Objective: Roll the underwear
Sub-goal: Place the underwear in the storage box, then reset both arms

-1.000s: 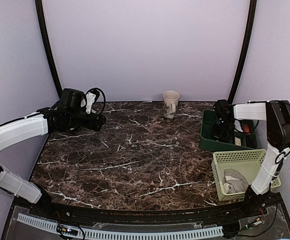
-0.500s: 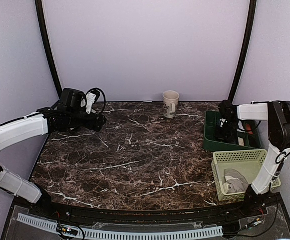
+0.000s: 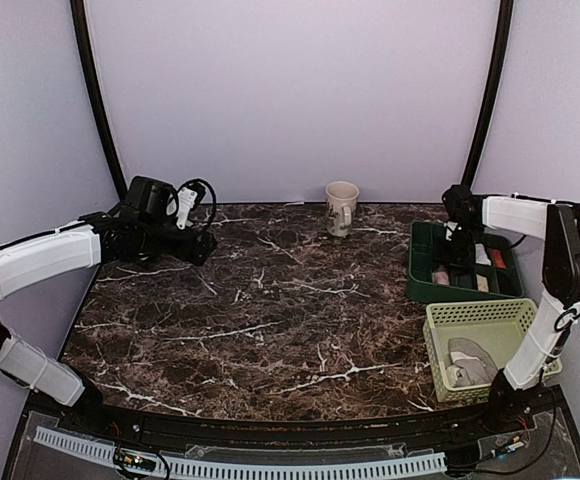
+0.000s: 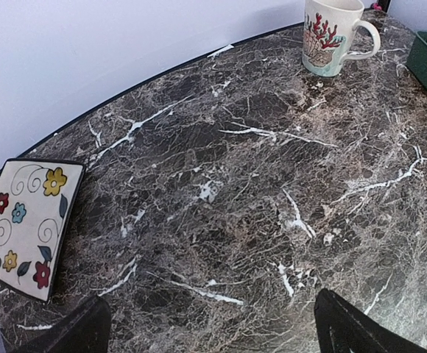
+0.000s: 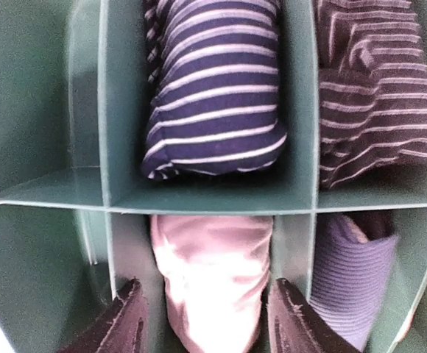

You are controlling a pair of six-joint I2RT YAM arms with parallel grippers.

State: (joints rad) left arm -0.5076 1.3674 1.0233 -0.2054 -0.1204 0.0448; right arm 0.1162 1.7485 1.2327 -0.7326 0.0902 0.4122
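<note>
We see a dark marble table and lilac walls. Our left gripper gapes wide and empty. Our right gripper stands parted astride the pink underwear in a green tray.

Underwear in tray compartments — basket before tray.

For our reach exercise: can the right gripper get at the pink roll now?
Likely yes: the right gripper hangs just above the pink roll, jaws open astride it, nothing covering it.
</note>
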